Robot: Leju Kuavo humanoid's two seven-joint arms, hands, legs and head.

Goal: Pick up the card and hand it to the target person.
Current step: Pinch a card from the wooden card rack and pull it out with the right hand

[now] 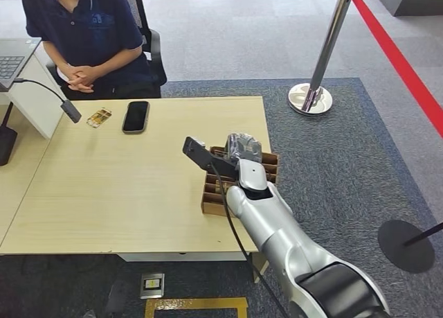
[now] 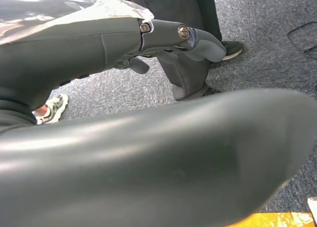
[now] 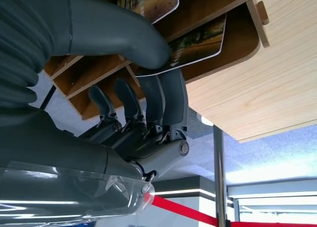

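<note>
One right hand [image 3: 149,83] over the slotted wooden holder [image 3: 209,9], thumb and fingers apparently pinching a card [image 3: 198,41] (left hand's state unclear).

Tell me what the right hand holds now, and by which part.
The right hand pinches a card by its edge, thumb against fingers, with the card in the wooden rack.

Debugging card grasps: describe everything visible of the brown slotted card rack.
The brown slotted wooden card rack looks like thin laser-cut board with parallel dividers. It sits flat by the pale wooden table's right edge. Glossy picture cards stand in its slots. The right robot hand reaches into it, thumb and fingers pinching one card.
</note>
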